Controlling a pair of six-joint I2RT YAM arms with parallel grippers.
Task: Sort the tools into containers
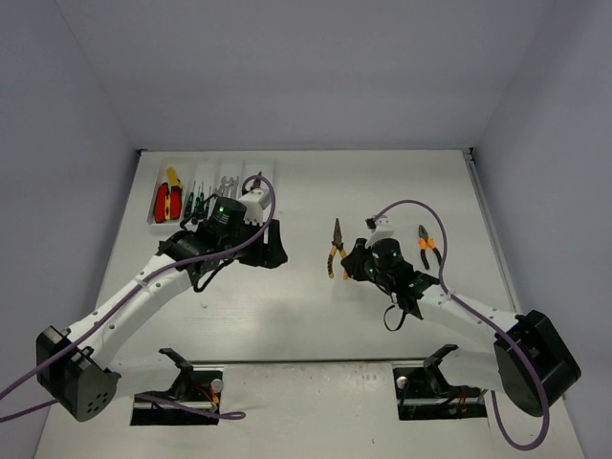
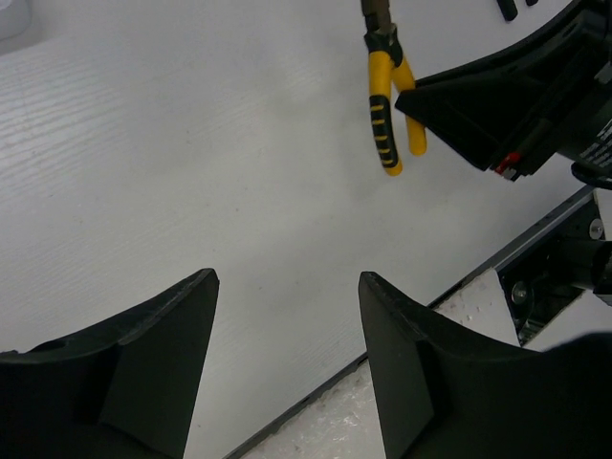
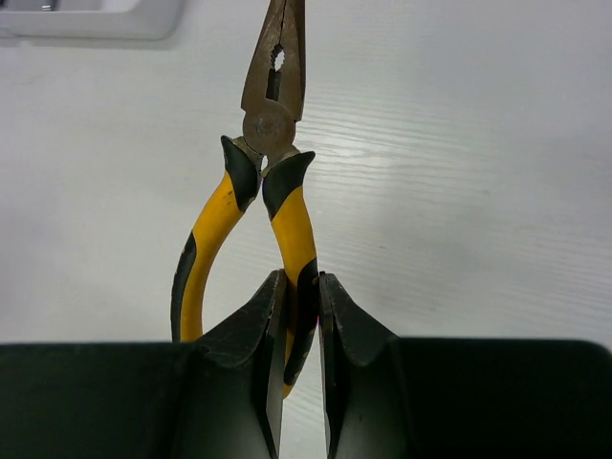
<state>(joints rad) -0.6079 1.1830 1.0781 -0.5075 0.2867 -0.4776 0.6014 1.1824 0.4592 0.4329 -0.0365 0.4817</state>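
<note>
The white tray (image 1: 268, 164) stands at the back left, holding red and yellow utility knives (image 1: 168, 199), green screwdrivers (image 1: 194, 201) and silver wrenches (image 1: 228, 185) in its compartments. My right gripper (image 1: 346, 266) (image 3: 301, 287) is shut on one handle of the yellow-and-black pliers (image 1: 336, 244) (image 3: 274, 134), mid-table, nose pointing away toward the tray. These pliers also show in the left wrist view (image 2: 385, 115). My left gripper (image 1: 273, 245) (image 2: 287, 277) is open and empty over bare table, just in front of the tray. Orange-handled pliers (image 1: 426, 244) lie to the right.
The tray's corner shows at the top left of the right wrist view (image 3: 96, 19). The table's near edge (image 2: 459, 287) shows at the lower right of the left wrist view. The right arm's black gripper body (image 2: 516, 105) sits beside the yellow pliers. Grey walls enclose the table.
</note>
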